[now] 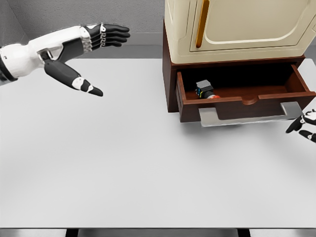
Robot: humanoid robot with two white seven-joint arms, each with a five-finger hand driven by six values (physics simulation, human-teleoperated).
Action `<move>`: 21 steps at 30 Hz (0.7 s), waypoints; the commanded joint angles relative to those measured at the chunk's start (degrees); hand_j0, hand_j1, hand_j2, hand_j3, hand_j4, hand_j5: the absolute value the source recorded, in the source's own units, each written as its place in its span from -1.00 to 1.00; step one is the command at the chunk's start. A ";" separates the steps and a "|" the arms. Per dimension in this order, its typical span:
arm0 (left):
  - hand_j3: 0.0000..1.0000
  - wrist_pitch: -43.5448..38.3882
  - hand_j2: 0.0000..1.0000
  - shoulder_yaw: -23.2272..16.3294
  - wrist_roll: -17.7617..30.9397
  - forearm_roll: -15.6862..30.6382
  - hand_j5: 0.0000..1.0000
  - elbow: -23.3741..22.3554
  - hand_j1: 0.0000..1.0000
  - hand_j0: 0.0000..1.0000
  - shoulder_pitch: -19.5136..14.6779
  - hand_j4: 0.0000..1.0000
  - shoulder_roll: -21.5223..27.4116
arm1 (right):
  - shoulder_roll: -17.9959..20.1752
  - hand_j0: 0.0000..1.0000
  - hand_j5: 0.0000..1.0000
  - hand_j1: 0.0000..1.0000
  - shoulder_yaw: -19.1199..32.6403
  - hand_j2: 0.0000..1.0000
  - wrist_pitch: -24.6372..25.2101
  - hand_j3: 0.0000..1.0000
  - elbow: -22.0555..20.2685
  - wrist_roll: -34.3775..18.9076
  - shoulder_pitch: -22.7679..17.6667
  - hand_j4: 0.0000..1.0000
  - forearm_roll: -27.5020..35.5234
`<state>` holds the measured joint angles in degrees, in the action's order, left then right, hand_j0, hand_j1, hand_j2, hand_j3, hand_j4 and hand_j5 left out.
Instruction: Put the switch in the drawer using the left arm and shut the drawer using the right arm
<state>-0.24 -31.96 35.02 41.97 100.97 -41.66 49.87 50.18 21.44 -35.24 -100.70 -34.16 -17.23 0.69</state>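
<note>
While the small black switch lies inside the open brown wooden drawer | my left hand fingers released | right hand fingers: cannot tell.

No readable text, label, brand, number or sign anywhere.

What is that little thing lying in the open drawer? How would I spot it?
Find the cream cabinet at the upper right of the white table; below it a dark wooden drawer stands pulled open. Toward the drawer's left end lies the switch. It is the only thing inside: a small black block with a red tip.
</note>
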 commanded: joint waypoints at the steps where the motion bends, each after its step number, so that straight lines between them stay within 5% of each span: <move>1: 1.00 0.06 1.00 0.05 -0.02 -0.13 1.00 0.02 1.00 1.00 0.09 1.00 -0.21 | 0.10 -0.05 -0.05 -0.05 0.01 -0.05 0.24 -0.05 -0.02 0.06 0.00 -0.05 0.54; 21: 1.00 -1.70 1.00 4.54 -0.02 -0.57 1.00 0.02 1.00 1.00 1.67 1.00 -1.97 | 0.19 -0.05 -0.05 -0.05 -3.42 -0.05 0.24 -0.05 -0.02 -0.84 3.43 -0.05 0.01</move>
<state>-1.90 -27.79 35.01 41.09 100.98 -39.90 48.17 50.39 19.18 -32.59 -100.58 -33.89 -13.80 3.58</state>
